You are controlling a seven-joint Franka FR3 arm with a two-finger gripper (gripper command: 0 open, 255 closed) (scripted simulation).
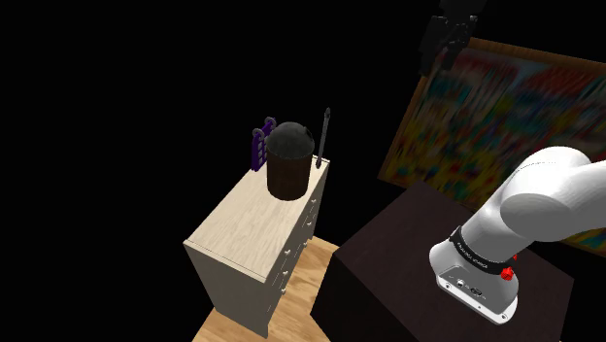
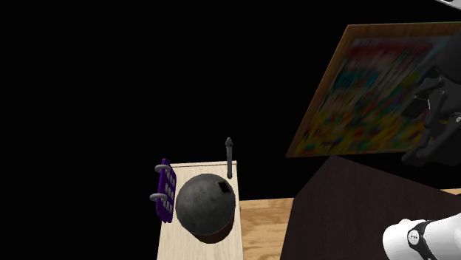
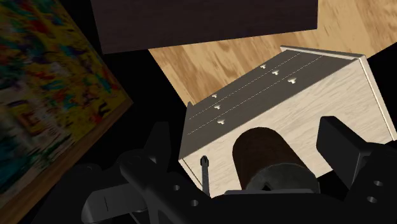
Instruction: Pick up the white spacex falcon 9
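The rocket point(image 1: 323, 141) is a thin upright rod, drawn dark grey rather than white. It stands at the far corner of a pale wooden dresser point(image 1: 248, 233), beside a brown bin. In the second exterior view the rocket point(image 2: 230, 158) rises just behind the bin's round lid. My gripper point(image 1: 445, 41) hangs high in the air, well away from the dresser toward the shoulder view's right, in front of a painting. From the wrist view the gripper point(image 3: 247, 132) is open and holds nothing, with the rocket point(image 3: 205, 169) far below, near the left finger point(image 3: 159, 143).
A dark brown bin with a grey domed lid point(image 1: 287, 160) and a purple rack point(image 1: 259, 145) share the dresser's far end. The dark stand point(image 1: 388, 262) sits right of the dresser on a wood floor point(image 3: 210, 63). A colourful painting point(image 1: 486, 117) leans behind; black area surrounds.
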